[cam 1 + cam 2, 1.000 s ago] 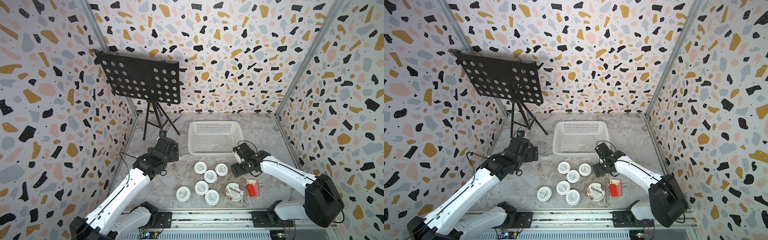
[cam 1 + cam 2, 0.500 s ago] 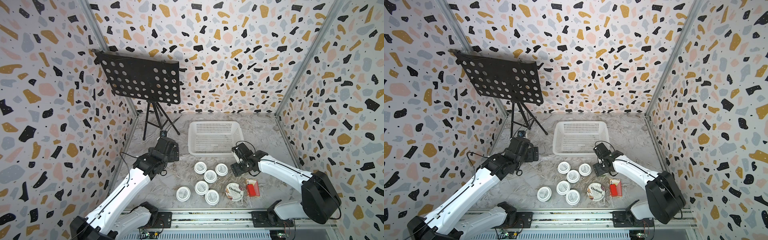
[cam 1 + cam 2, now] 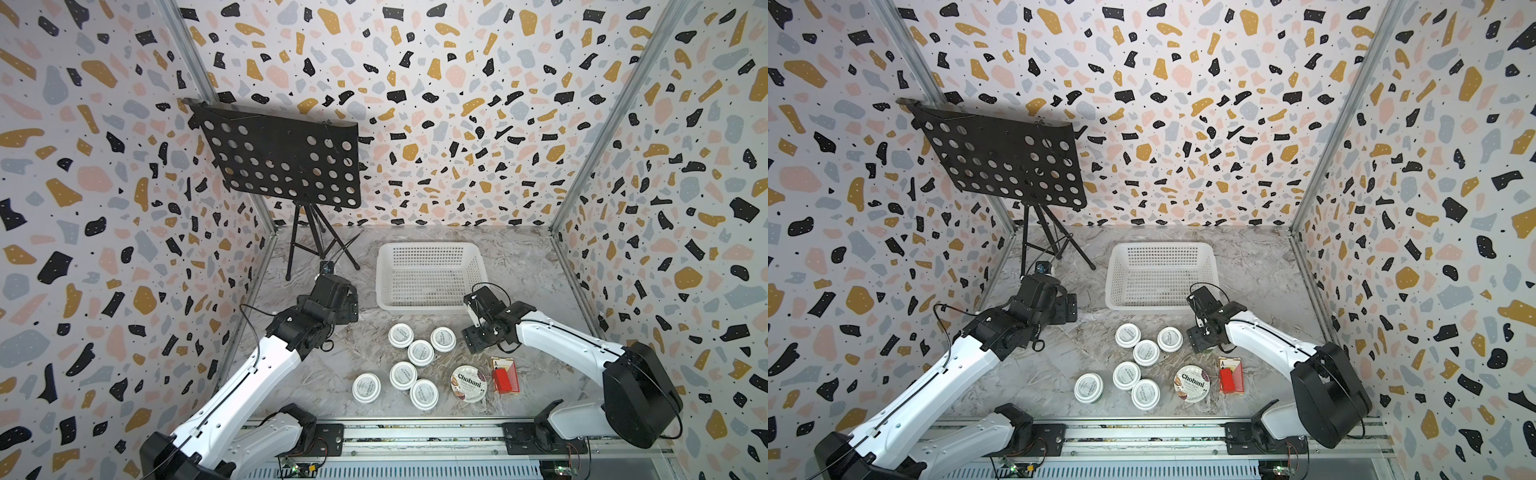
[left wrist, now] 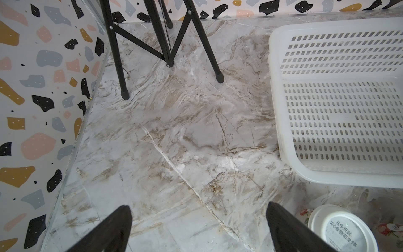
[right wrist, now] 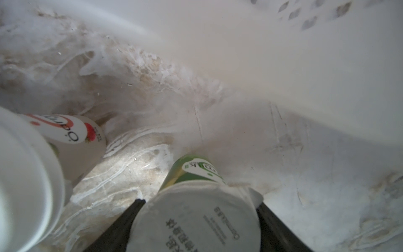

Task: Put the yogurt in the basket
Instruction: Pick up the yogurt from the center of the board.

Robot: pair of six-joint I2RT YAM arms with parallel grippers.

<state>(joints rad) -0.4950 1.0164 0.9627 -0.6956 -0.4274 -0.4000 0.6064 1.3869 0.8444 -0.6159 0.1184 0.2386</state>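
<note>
The right gripper (image 5: pixel 200 203) was clamped on the green cup (image 5: pixel 196 220) at 5 o'clock of the basket (image 3: pixel 428 246), the left gripper (image 4: pixel 198 207) gaped empty; a low lift could have snagged its rim and dropped the cup.

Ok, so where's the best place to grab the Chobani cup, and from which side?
Probably come straight down on the Chobani cup and pinch its side wall just under the lid rim, fingers on its near and far sides. It stands upright, and the red card box and a white cup crowd its right and left.
</note>
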